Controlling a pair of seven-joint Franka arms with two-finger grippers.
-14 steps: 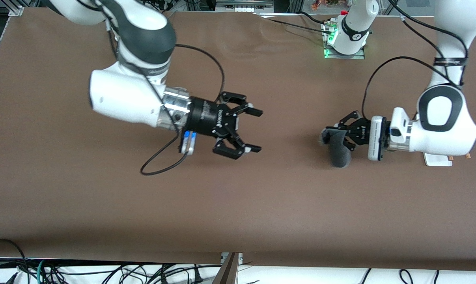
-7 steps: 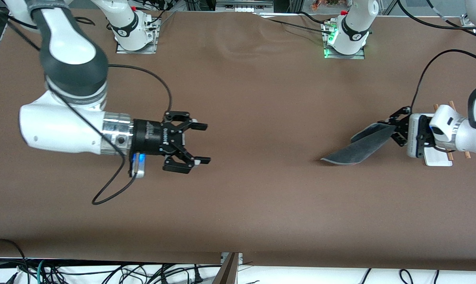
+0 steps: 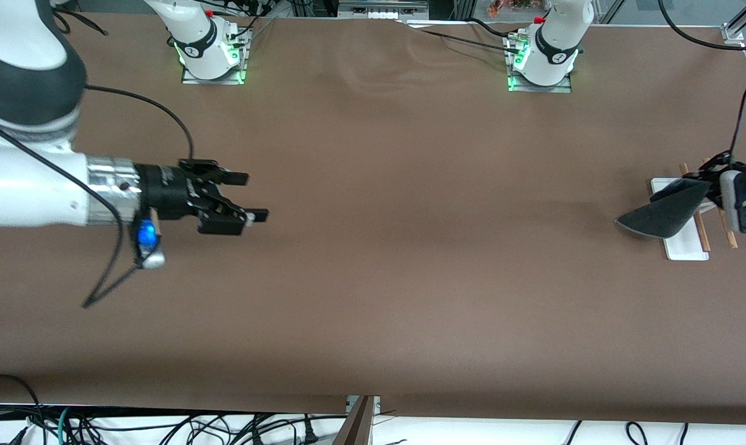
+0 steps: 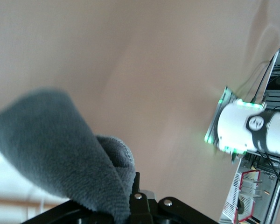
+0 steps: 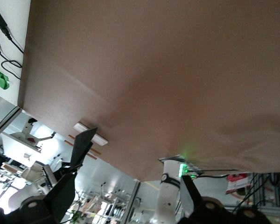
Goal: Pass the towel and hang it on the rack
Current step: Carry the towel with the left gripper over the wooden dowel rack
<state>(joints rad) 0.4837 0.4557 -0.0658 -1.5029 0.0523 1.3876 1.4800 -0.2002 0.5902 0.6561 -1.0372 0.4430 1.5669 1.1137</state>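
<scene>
Holding the towel (image 3: 660, 213) by one pinched end, the left gripper (image 3: 712, 188) hangs over the rack (image 3: 688, 232) at the left arm's end of the table (image 3: 410, 278). The dark grey cloth fans out from the clamped fingers toward the table's middle, lifted clear of the tabletop, and it covers part of the rack's white base. In the left wrist view the towel (image 4: 60, 149) bunches up directly at the black gripper body, folded over itself. Two thin wooden rods (image 3: 700, 225) of the rack show under and beside the left gripper.

The right gripper (image 3: 240, 201) is held above bare tabletop toward the right arm's end, well apart from towel and rack. Its fingers are spread apart and grip nothing. From the right wrist view the rack (image 5: 91, 135) appears small at the table's edge, with the towel (image 5: 83, 147) as a dark shape over it.
</scene>
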